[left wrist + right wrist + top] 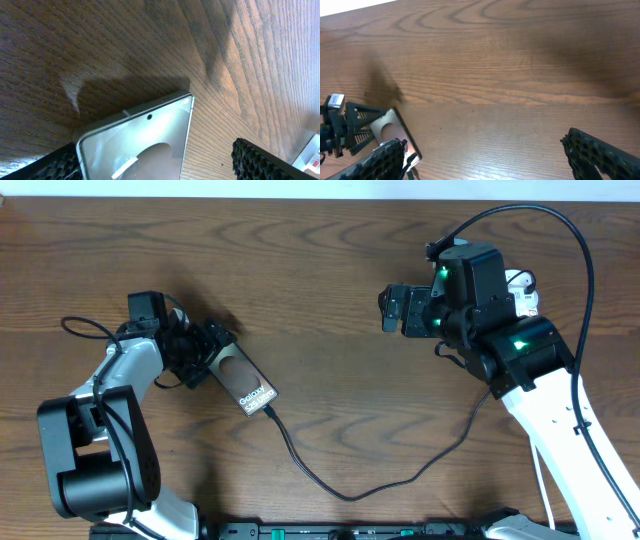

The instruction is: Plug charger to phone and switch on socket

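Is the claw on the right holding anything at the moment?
No, the right gripper is wide open, with only bare table showing between its two fingers.

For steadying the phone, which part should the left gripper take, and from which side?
Best taken by the two long edges near its top end, coming from the upper left, where the left gripper sits open astride it. The phone lies flat and diagonal, looks slim enough to fit between the jaws, and the charger runs off from the opposite end, so the cable is avoided.
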You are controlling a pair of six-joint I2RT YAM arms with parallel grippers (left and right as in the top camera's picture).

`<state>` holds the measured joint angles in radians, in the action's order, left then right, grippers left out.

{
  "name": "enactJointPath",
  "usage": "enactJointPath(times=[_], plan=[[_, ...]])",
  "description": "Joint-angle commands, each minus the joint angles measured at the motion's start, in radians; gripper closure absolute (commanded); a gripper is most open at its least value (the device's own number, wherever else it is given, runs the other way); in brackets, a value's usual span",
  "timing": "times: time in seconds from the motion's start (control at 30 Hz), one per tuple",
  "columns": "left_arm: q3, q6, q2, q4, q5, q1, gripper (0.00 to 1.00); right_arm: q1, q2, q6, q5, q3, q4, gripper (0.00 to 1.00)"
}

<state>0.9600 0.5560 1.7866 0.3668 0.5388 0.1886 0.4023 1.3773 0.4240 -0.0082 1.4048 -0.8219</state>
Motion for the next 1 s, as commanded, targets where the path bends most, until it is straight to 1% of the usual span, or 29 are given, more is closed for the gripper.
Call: enactJointPath(times=[0.0,0.27,0.33,0.47,0.6,0.8,0.93,0.97], plan=[[-0.079,-0.003,0.091,0.051,-0.134,0.004,0.08,0.005,0.003,-0.014,-0.002,0.001,-0.002,0.01],[-0.079,-0.003,0.091,0.051,-0.135,0.004,0.08,0.005,0.003,-0.014,-0.002,0.001,-0.003,0.01],[-0.079,-0.003,0.091,0.050,-0.159,0.006,0.07,0.005,0.003,-0.014,-0.002,0.001,-0.006,0.01],[-0.068,-0.016,0.091,0.053,-0.166,0.033,0.07,0.005,0.003,-0.014,0.003,0.001,-0.028,0.01],[0.003,-0.051,0.067,0.147,-0.191,0.067,0.07,0.005,0.003,-0.022,0.010,0.001,-0.035,0.01],[0.138,-0.254,-0.050,0.281,-0.193,0.061,0.07,0.005,0.003,-0.022,0.034,0.001,-0.030,0.01],[0.255,-0.503,-0.174,0.432,-0.193,0.003,0.07,0.005,0.003,-0.021,0.034,0.001,-0.024,0.01],[0.288,-0.593,-0.212,0.489,-0.196,-0.027,0.07,0.005,0.003,-0.021,0.034,0.001,-0.024,0.01]])
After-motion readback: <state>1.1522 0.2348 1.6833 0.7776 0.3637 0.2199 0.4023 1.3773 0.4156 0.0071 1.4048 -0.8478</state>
